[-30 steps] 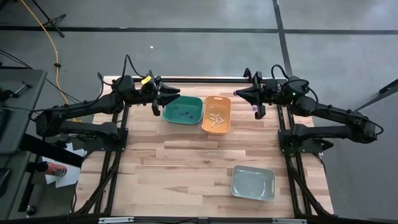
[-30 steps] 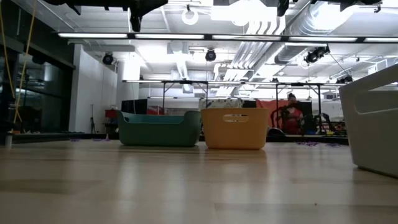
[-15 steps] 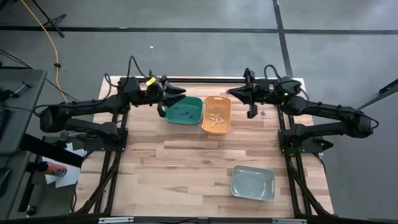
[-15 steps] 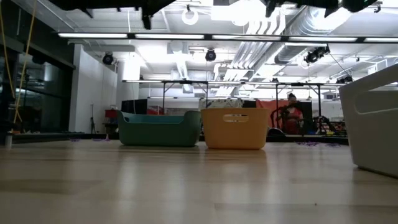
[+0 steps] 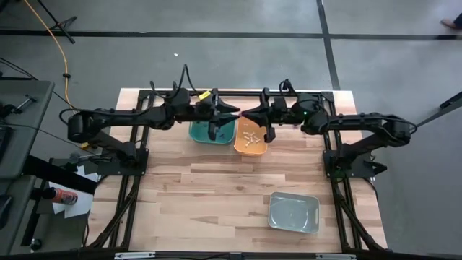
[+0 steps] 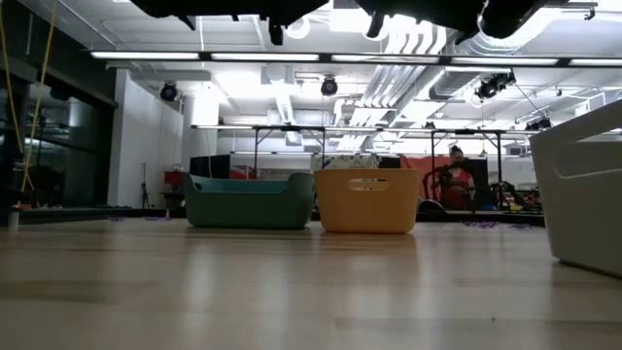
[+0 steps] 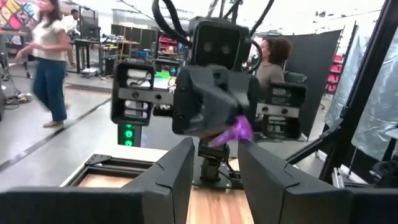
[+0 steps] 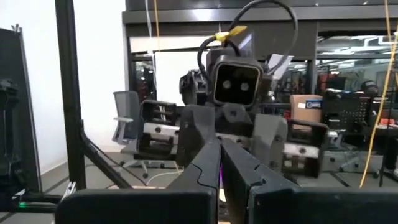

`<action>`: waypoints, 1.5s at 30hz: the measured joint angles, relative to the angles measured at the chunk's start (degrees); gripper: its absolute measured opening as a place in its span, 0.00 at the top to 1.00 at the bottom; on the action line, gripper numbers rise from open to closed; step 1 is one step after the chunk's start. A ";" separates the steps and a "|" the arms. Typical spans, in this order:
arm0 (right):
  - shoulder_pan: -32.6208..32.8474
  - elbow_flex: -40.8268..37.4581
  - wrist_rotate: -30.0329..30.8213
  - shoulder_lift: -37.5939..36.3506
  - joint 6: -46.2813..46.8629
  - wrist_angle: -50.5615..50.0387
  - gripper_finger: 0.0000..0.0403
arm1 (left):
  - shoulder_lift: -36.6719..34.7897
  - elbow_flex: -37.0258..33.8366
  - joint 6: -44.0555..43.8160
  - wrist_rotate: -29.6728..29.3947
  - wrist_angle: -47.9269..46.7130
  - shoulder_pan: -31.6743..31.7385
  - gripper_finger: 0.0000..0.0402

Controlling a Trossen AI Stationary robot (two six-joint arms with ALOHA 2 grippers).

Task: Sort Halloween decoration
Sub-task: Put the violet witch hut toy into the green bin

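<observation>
My right gripper (image 5: pixel 247 115) is shut on a small purple trinket (image 7: pixel 234 130) of the Halloween decoration, high above the orange bin (image 5: pixel 251 136). My left gripper (image 5: pixel 231 111) faces it from over the green bin (image 5: pixel 212 131). The left gripper's fingers (image 7: pixel 177 171) are level and open, with nothing between them. The two grippers' tips stand close together, apart. Dark trinkets (image 5: pixel 214 132) lie in the green bin and whitish ones (image 5: pixel 250 139) in the orange bin. My right gripper pinches the purple trinket (image 8: pixel 219 173) between its two fingertips. The fingers come nearly level, pointing toward the table's left. Part of the trinket (image 7: pixel 239 132) sticks out beside the fingertips. It is lifted clear, high above the bins.
A grey bin (image 5: pixel 294 213) stands near the table's front right. The green bin (image 6: pixel 250 201) and orange bin (image 6: pixel 367 201) stand side by side at the far middle. Bare wooden table (image 5: pixel 202 195) lies between them and the near edge.
Both grippers have moved toward the table's middle and toward each other. The left has come from the far left to above the green bin, rolling slightly. The right has carried the purple trinket from the far right to above the orange bin.
</observation>
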 joint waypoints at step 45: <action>-0.04 1.20 3.79 1.06 -2.47 -5.55 1.00 | -1.99 0.15 0.92 -1.18 -9.13 3.26 0.99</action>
